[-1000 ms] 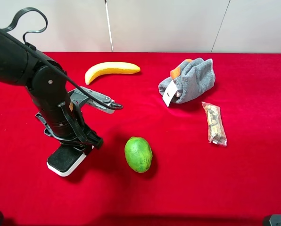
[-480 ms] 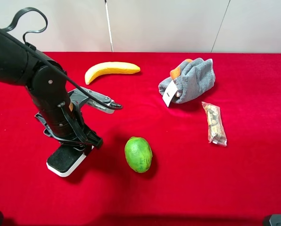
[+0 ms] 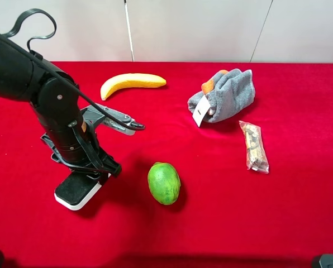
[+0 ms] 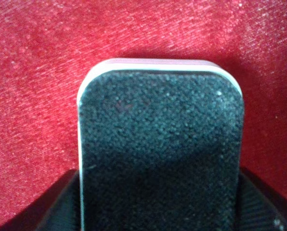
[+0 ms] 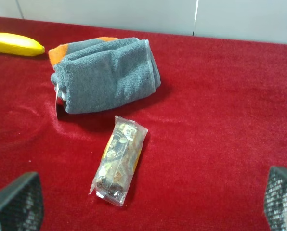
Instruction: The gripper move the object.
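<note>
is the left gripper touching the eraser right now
Touching. In the left wrist view the gripper's fingers press against both sides of the eraser. The high view shows the gripper down on it.

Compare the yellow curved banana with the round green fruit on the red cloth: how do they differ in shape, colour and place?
The yellow curved banana is long, slim and bent; the round green fruit is plump and egg-shaped. The banana is plain yellow, the fruit mottled green. The banana lies toward the table's far edge, the fruit nearer the camera, beside the left gripper. Both lie free on the red cloth, untouched by any gripper.
</note>
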